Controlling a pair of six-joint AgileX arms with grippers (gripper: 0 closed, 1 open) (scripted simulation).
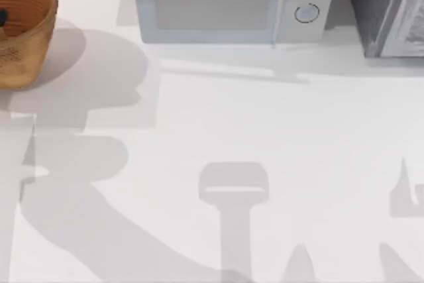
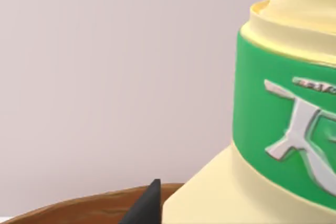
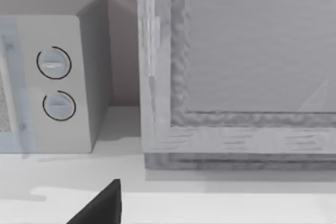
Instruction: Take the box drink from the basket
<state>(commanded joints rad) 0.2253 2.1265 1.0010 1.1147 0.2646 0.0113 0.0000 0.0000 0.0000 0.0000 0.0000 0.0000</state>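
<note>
Box drink looms right beside my left end effector's dark fingertip, above the basket rim; its grip I cannot tell. Microwave stands well apart.

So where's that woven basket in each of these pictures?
Top view: the basket sits at the table's far left, cut off by the picture's edge.
Left wrist view: its brown rim shows close beside the box drink.
Right wrist view: this one faces the microwave instead.
Shared landmark: the microwave, right of the basket in the top view.
</note>
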